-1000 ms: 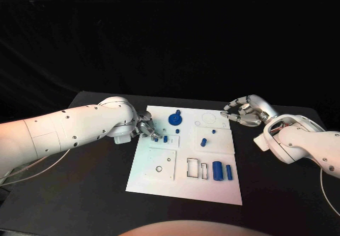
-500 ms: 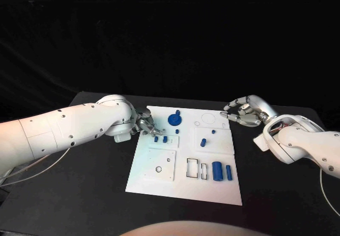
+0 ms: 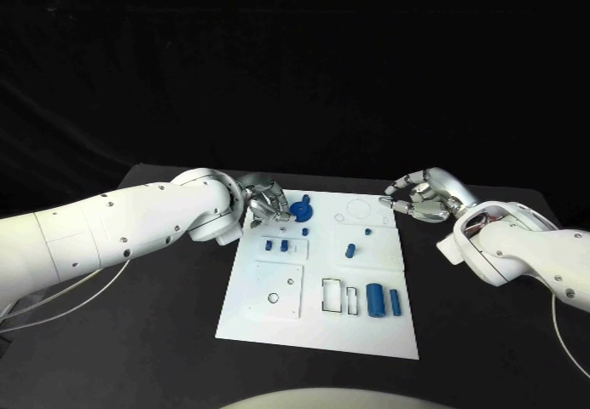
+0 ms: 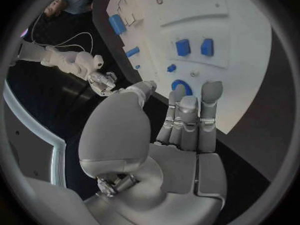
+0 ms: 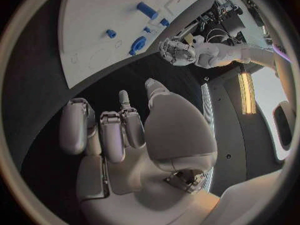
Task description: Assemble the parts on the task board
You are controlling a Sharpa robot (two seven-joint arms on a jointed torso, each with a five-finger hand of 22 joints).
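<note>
Left hand shifted toward round blue gear, metallic fingers apart, empty, right hand curled, empty, glossy white task board.

My left hand covers the board's far left corner and part of the blue disc beside it. Whether my fingertips touch that disc, I cannot tell. The small blue parts are pegs and blocks. My right hand's palm faces down and back toward me.
</note>
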